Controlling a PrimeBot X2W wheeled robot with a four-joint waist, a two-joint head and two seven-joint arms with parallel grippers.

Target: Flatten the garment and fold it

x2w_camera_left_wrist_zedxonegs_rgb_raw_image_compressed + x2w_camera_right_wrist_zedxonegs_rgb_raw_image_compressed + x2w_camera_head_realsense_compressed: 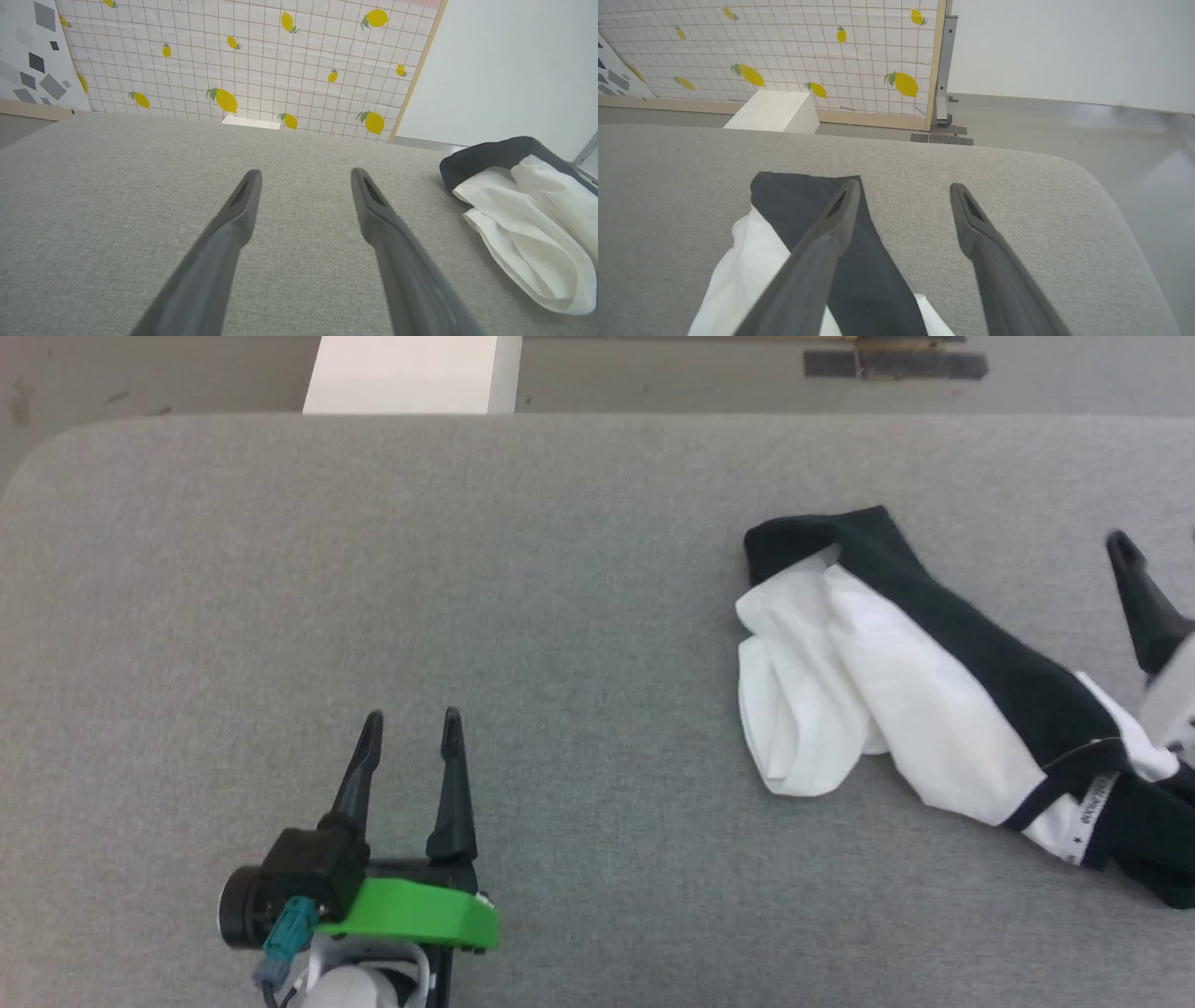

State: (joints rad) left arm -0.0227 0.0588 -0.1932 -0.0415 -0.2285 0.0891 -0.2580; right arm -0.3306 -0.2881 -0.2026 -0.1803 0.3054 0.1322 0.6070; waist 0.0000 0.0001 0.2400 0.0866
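Grey padded table carried the crumpled garment near its right edge; I saw left gripper and right gripper both spread wide, empty.

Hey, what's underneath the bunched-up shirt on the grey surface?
The garment lies crumpled on the grey table, which shows all around it. Anything beneath its folds is covered.

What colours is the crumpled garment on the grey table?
White and black. The garment shows best in the head view.
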